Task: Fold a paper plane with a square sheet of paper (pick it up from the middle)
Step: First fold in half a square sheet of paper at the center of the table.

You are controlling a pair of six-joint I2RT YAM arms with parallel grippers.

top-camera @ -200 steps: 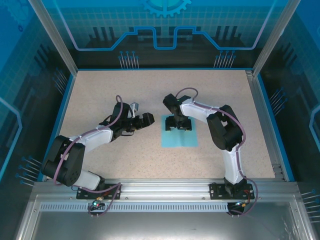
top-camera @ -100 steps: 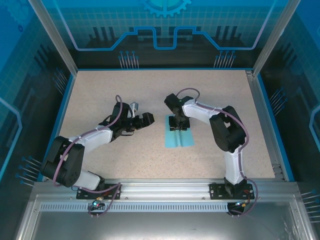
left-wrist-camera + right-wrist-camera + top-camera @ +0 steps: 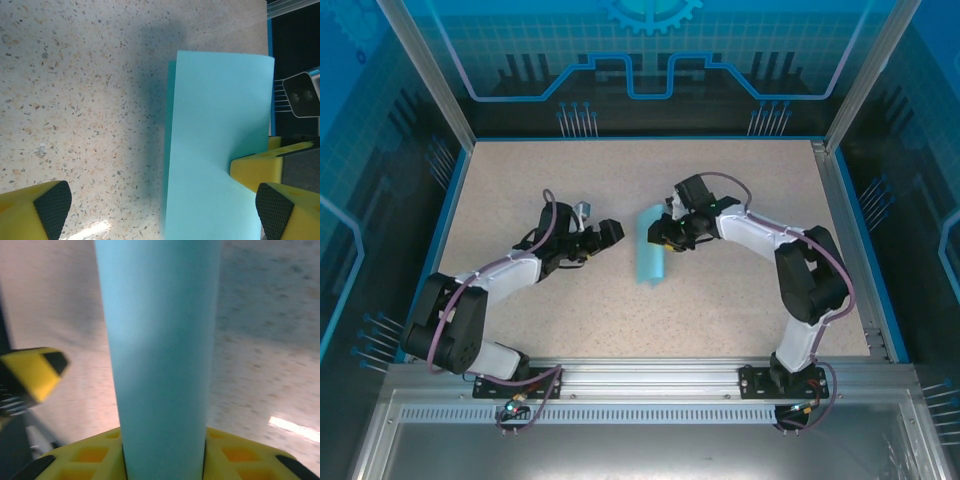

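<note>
As held now, found square sheet of paper [image 3: 649, 255] clamped mid-sheet in closed right gripper [image 3: 665, 232], draped in loose curl just below it, apparently lifted off table [image 3: 520, 180]. Found left gripper [image 3: 610, 232] wide open, empty, near right gripper, sheet between. Judged pick-up done; no firm crease seen; all plane folds left to do.

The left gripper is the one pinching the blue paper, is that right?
No. The right gripper is pinching the blue paper, as the right wrist view shows. The left gripper is open beside it.
</note>
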